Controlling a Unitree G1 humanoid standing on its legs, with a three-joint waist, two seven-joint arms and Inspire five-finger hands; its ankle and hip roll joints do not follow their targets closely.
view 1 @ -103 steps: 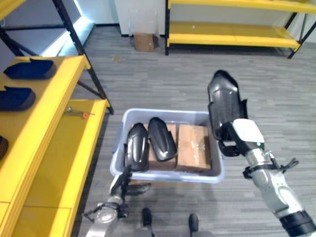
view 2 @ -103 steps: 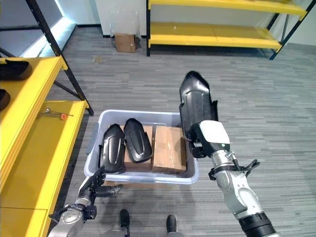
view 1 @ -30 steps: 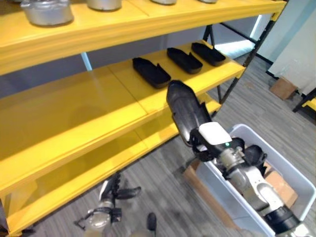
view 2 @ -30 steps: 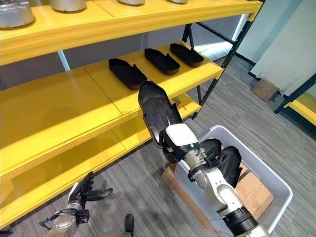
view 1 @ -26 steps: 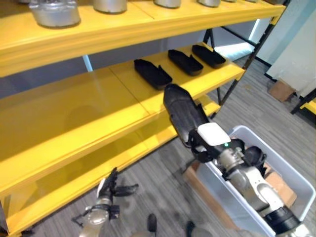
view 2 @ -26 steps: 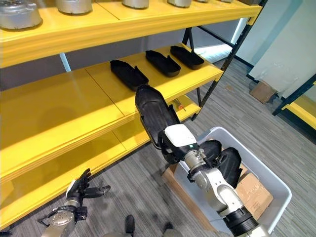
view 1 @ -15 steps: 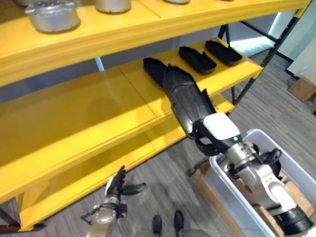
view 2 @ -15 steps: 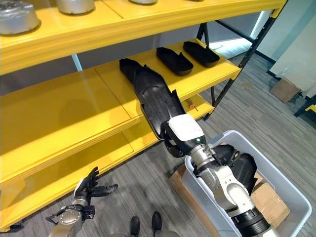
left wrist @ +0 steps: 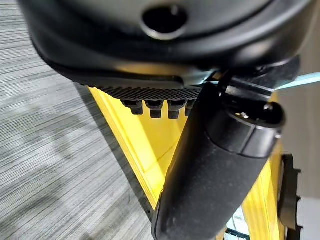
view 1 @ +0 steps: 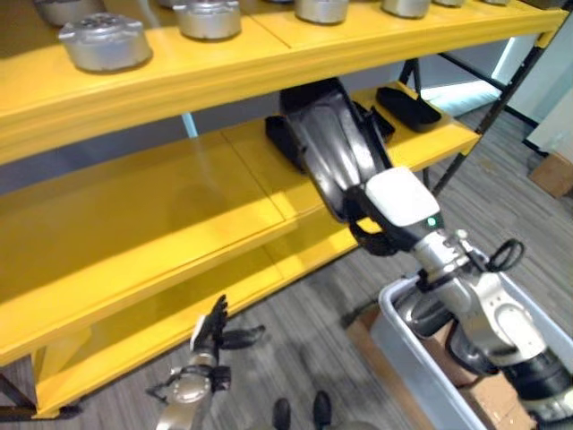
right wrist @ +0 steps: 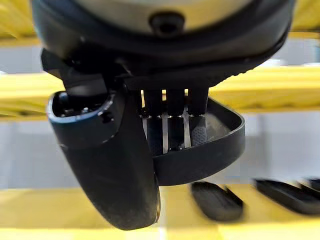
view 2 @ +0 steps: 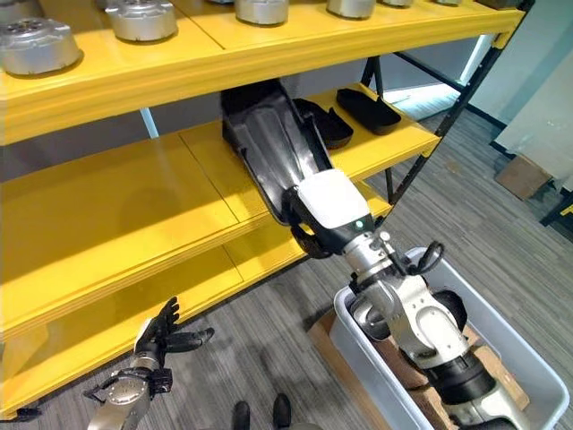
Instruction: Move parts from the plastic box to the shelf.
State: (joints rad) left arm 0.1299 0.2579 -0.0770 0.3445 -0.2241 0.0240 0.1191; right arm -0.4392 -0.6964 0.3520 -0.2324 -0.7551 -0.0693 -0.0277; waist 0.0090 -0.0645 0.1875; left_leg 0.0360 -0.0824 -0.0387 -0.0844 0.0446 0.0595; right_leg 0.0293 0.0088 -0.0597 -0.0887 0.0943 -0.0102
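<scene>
My right hand [view 1: 399, 202] is shut on a long black moulded part [view 1: 328, 141], its fingers [right wrist: 175, 131] curled inside the shell. The part points up and away, its far end under the top shelf and above the yellow middle shelf [view 1: 152, 210]. Two more black parts [view 2: 372, 109] [view 2: 328, 126] lie on that shelf to the right, and another sits partly hidden behind the held one. The grey plastic box [view 2: 374, 369] stands on the floor at lower right. My left hand [view 2: 159, 338] hangs low near the floor, its fingers spread open and holding nothing.
Several round metal parts [view 1: 104, 41] stand along the top shelf. The middle shelf is bare yellow board left of the held part. A lower shelf [view 1: 170, 309] runs just above the grey carpet. Brown cardboard [view 2: 431, 394] lies in the box.
My right hand has lifted the black part higher and carried it in over the middle shelf, under the top shelf. The camera has shifted. The left hand stays low and open.
</scene>
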